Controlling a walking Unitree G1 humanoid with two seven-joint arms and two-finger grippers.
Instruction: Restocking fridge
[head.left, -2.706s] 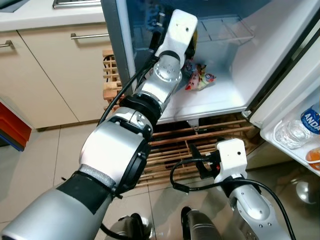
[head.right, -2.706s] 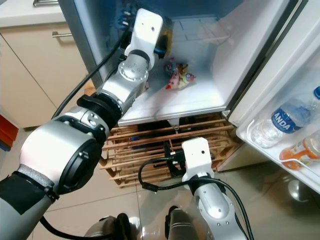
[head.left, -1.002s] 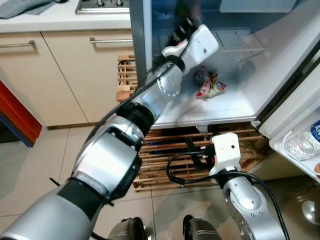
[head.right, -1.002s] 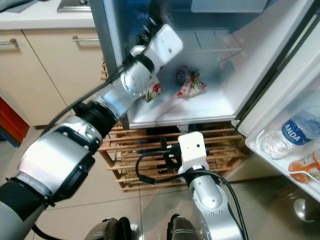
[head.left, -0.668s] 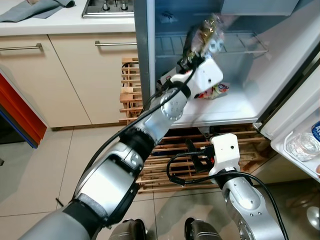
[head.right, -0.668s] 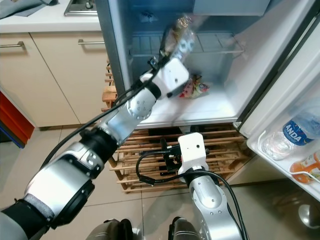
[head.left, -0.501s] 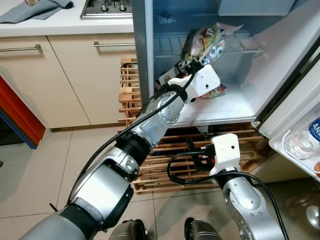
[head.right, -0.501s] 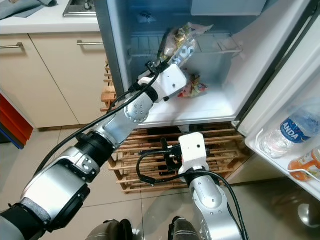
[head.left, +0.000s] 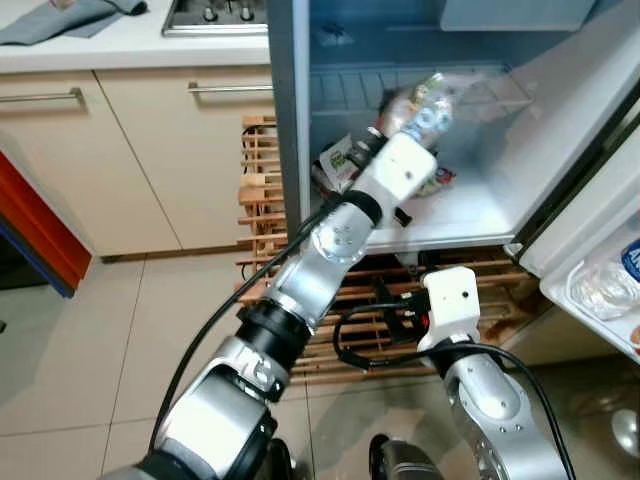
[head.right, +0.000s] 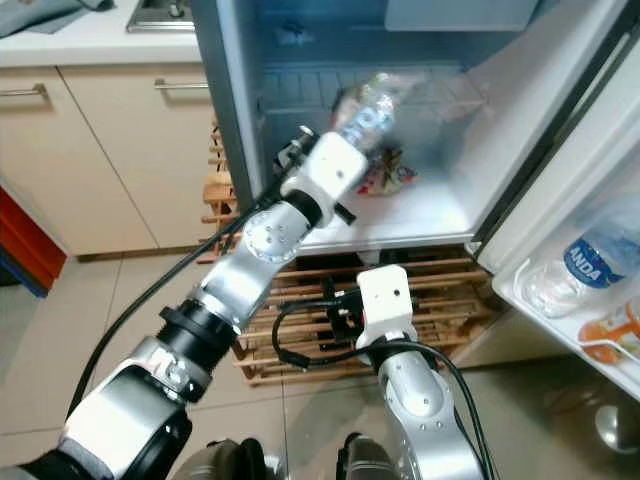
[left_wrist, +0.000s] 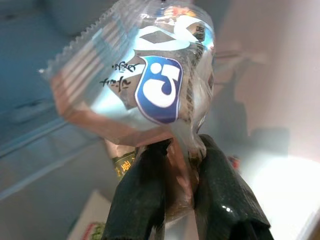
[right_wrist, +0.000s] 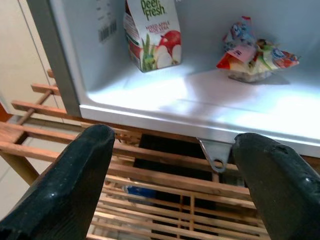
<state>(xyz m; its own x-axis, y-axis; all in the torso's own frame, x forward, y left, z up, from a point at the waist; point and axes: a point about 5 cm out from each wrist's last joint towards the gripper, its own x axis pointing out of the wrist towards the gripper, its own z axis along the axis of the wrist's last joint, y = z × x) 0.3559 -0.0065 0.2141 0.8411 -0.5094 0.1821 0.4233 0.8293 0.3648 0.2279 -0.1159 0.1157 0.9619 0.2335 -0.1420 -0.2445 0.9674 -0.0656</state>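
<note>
Snack bag pinched in left end effector inside fridge; right end effector open, idle below

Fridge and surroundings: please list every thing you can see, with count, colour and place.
Snack bag: one, clear with blue logo, held inside the fridge.
Juice carton: one, white and red, on the bottom shelf.
Candy packet: one, multicoloured, same shelf.
Water bottle: one, clear, blue label, door rack.
Orange bottle: one, door rack.
Wooden rack: one, brown, below the fridge.
Cupboards: beige, left of the fridge.
Left gripper: shut on the snack bag.
Right gripper: open, before the wooden rack.
</note>
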